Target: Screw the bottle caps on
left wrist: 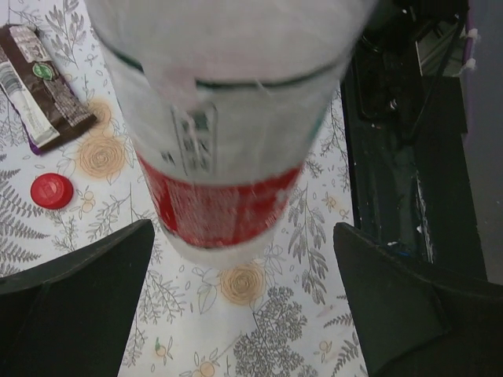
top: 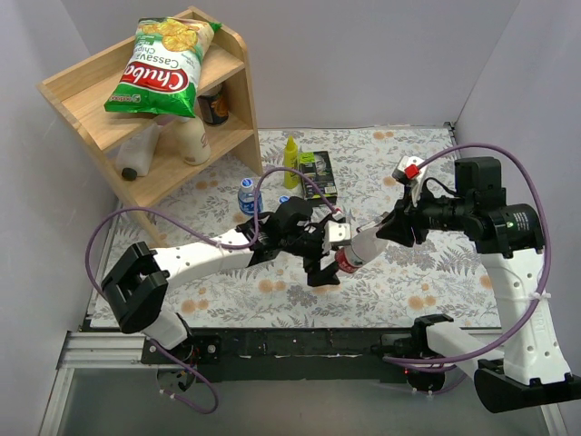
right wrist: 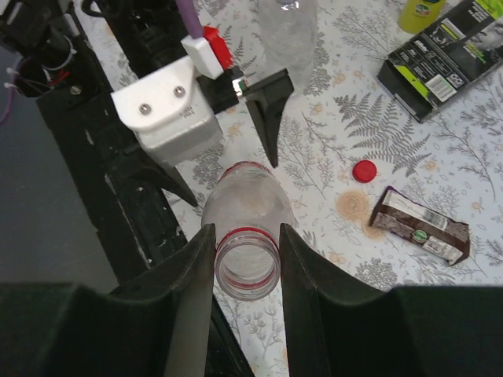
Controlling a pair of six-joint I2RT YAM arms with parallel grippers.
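The red-and-white-labelled bottle (right wrist: pixel 245 206) has an open mouth with no cap on it. My right gripper (right wrist: pixel 246 236) is shut on its neck and holds it tilted over the mat; both show in the top view, the bottle (top: pixel 349 256) (top: pixel 365 243) and the gripper. My left gripper (left wrist: pixel 244 314) is open, one finger on each side of the bottle's base (left wrist: pixel 216 188), and does not touch it. A red cap (right wrist: pixel 364 170) lies on the mat, and it also shows in the left wrist view (left wrist: pixel 52 190). The blue-labelled bottle (top: pixel 249 195) stands at the back left. The unlabelled bottle (right wrist: pixel 288 27) stands beyond the left gripper.
A brown snack bar (right wrist: pixel 423 230) lies next to the red cap. A black box (top: pixel 319 173) and a yellow squeeze bottle (top: pixel 290 159) sit at the back. A wooden shelf (top: pixel 82 91) with a chips bag (top: pixel 163 65) stands at the back left. The table's black front rail (left wrist: pixel 393 149) is close.
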